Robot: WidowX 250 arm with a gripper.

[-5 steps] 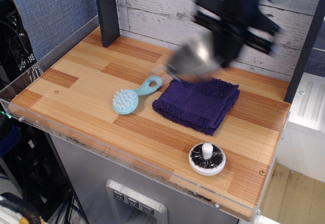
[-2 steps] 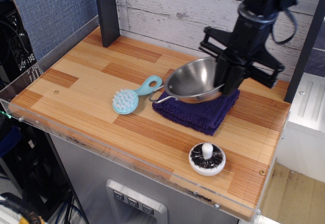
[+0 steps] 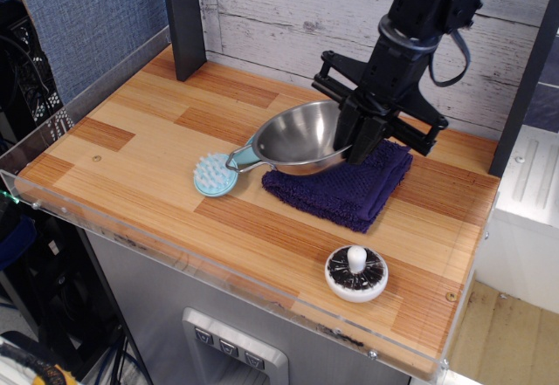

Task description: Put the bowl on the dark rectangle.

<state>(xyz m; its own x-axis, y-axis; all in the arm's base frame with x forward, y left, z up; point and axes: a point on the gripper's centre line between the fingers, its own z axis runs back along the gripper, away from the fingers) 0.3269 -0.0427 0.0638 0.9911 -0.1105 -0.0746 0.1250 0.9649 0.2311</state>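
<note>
The shiny steel bowl (image 3: 297, 138) hangs tilted just above the left part of the dark purple towel (image 3: 349, 184), its left wire handle reaching over the table toward the brush. My gripper (image 3: 354, 145) is shut on the bowl's right rim and holds it from above. The towel lies folded on the wooden table, its right and front parts showing, its back-left part hidden behind the bowl.
A light blue brush (image 3: 217, 174) lies left of the towel, partly under the bowl's handle. A small white-and-black knobbed object (image 3: 356, 272) sits near the front edge. A dark upright post (image 3: 183, 20) stands at the back left, another at the right (image 3: 524, 88).
My gripper has moved left and slightly down with the bowl. The bowl now overhangs the towel's left edge and covers the brush's handle.
</note>
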